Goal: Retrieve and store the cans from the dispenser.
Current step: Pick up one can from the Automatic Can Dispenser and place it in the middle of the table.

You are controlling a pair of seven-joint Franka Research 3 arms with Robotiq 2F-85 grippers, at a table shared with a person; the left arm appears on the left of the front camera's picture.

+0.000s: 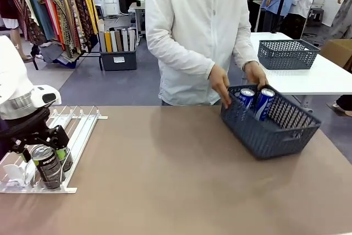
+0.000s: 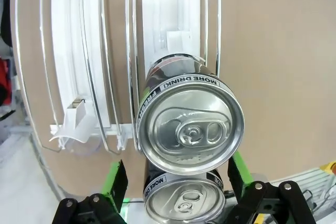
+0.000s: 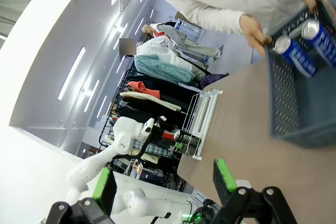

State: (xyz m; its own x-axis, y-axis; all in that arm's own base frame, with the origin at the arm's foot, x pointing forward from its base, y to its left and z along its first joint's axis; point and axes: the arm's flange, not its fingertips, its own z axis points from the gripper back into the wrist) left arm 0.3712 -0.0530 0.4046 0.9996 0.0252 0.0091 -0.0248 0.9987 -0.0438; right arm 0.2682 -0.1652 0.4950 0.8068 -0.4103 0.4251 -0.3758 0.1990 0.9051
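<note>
Left claw (image 2: 176, 174): jaws wide, green pads (image 2: 116, 179) flanking the nearer of two dark cans with silver tops (image 2: 184, 203). Not clamped; can't tell if one pad touches it. Second dark can (image 2: 189, 129) lies just behind, same lane, at the stopper end of the white wire-rail dispenser (image 1: 82, 127).

Right claw (image 3: 167, 182): wide, nothing between the pads, up above the table.

Matte brown tabletop (image 1: 176, 185). Far right: dark grey lattice plastic basket (image 1: 275, 136), two blue cans (image 1: 246, 98) leaning inside, a person's hand (image 1: 220, 85) on its far rim. Clothes racks (image 1: 55, 9) behind.
</note>
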